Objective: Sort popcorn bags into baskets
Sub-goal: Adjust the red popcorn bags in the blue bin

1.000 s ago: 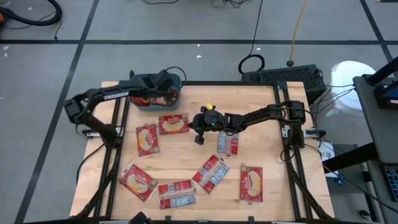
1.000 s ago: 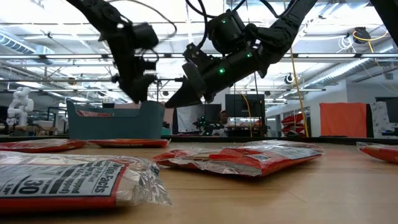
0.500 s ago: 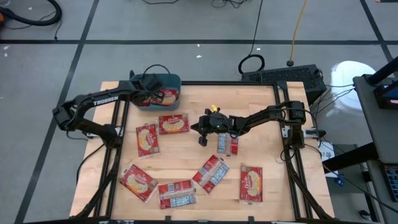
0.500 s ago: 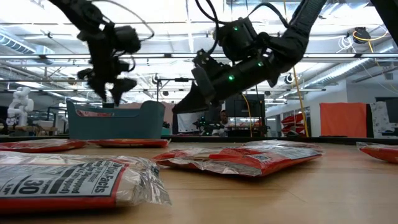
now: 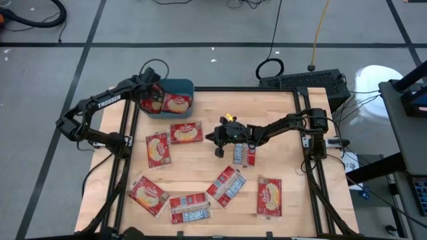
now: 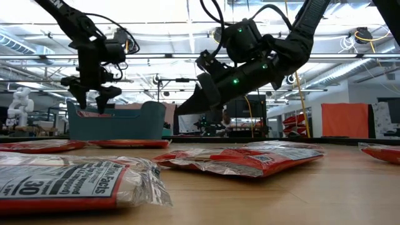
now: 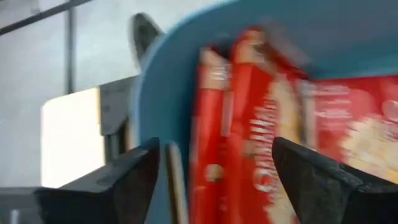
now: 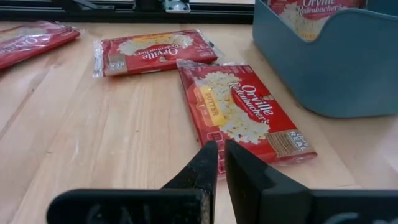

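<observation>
The teal basket (image 5: 181,87) stands at the table's far left with popcorn bags (image 7: 249,124) upright inside it. My left gripper (image 5: 148,93) hangs open over the basket's left end (image 6: 94,94), nothing between its fingers. Several red popcorn bags lie flat on the wooden table, among them one (image 5: 187,132) just left of my right gripper (image 5: 213,140). That gripper is shut, slants down a little above the table (image 6: 181,109), and points at this bag (image 8: 245,112).
More bags lie at the left (image 5: 157,148), centre (image 5: 244,153) and near side (image 5: 227,185), (image 5: 148,195), (image 5: 190,207), (image 5: 269,197). Bare wood shows at the table's far right (image 5: 273,107). Black frame rails run along the table's edges.
My left gripper has swung toward the table's left edge above the basket, from its right end to its left end, rolling as it went.
</observation>
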`<state>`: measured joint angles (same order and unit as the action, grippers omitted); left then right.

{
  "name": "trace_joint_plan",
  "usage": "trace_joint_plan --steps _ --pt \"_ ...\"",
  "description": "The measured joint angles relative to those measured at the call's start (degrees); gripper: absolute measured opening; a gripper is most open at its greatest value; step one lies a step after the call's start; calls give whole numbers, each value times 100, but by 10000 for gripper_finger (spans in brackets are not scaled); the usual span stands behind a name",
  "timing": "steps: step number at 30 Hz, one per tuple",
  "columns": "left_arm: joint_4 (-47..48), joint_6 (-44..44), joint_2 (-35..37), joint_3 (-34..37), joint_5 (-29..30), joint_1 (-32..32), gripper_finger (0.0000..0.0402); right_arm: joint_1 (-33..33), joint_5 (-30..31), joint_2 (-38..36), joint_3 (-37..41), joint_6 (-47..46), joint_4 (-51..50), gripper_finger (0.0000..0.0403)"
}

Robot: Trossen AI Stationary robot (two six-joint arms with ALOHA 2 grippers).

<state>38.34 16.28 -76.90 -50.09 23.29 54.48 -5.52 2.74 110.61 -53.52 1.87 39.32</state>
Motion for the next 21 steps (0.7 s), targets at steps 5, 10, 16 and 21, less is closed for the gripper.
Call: trace_joint_plan --steps 5,10,16,21 --pt "-303 -520 -27 -2 -277 141 322 0 0 0 0 34 39 23" --pt "-456 -568 -284 -4 -429 272 289 0 -2 0 0 35 54 23" --pt "-569 -504 -807 -4 -506 338 258 2 -4 0 0 17 39 23" --pt "-824 -755 -916 -4 -472 224 213 0 -2 0 0 26 36 23"
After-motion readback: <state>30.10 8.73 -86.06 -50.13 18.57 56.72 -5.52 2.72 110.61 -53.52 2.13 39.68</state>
